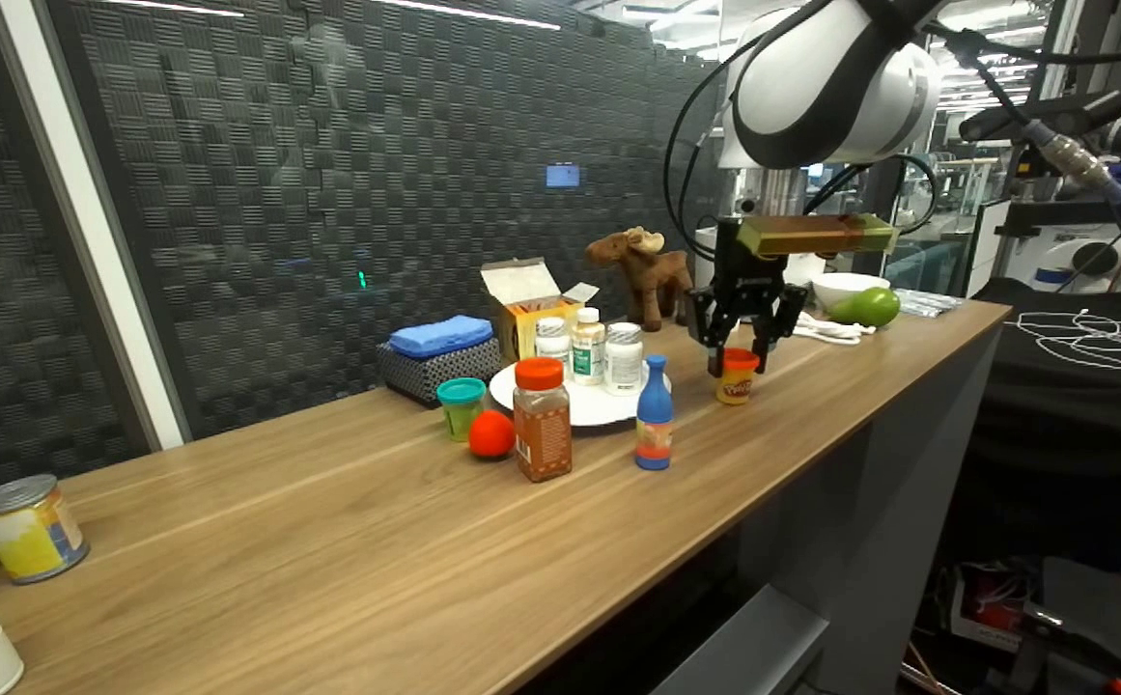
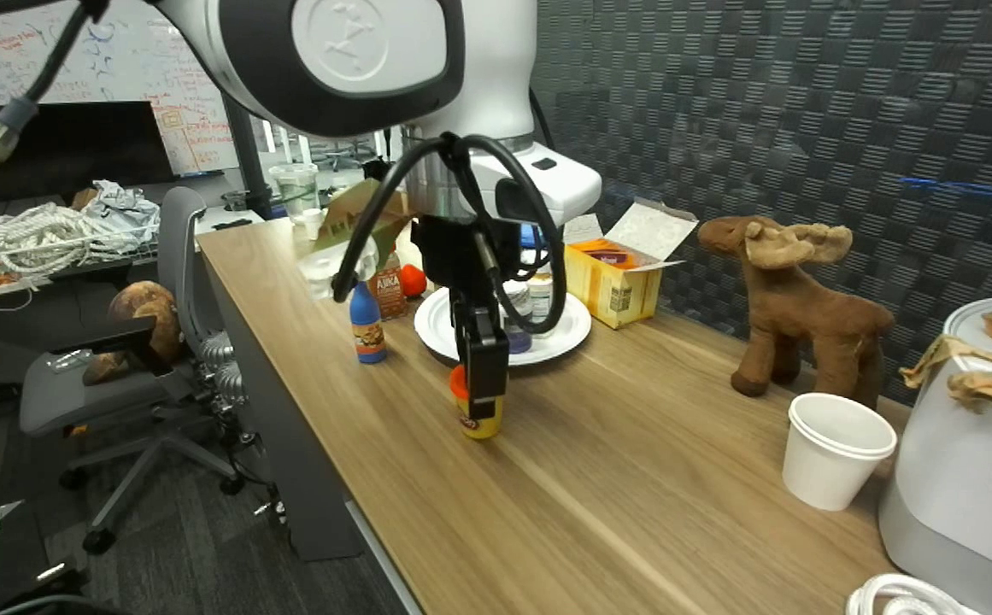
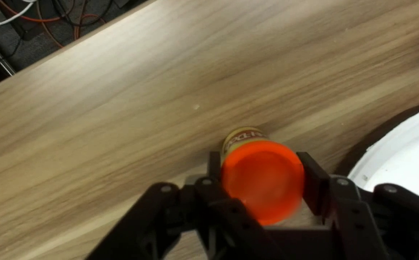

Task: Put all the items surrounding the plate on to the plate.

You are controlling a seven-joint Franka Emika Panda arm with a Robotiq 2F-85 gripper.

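Play-Doh tub [image 1: 736,383] in the pinch, plate [image 1: 603,409] next door

Here's the hold: the claw [image 3: 261,173] has its fingers [image 3: 313,182] partly apart, one against each side of the orange lid [image 3: 263,187], apparently gripping the tub, which looks upright on the tabletop [image 1: 357,541]. Why up top? Likely because that round lid suits a straight-down squeeze and leaves the base ready for landing. Room, now: tabletop spreads between the tub and the table edge [image 3: 73,47], well apart, while the plate's rim lies near one finger, so only a short hop looks needed. Three supplement bottles [image 1: 588,352] bunch on the plate towards the yellow cardboard box [image 2: 624,295], making the bare white stretch opposite the probable target. Careful, though: the blue bottle [image 1: 654,415] stands near that stretch; a low swing could clip it. Also off the plate: a red-capped spice jar [image 1: 543,430], a red ball [image 1: 491,435] and a teal-lidded green tub [image 1: 462,410].
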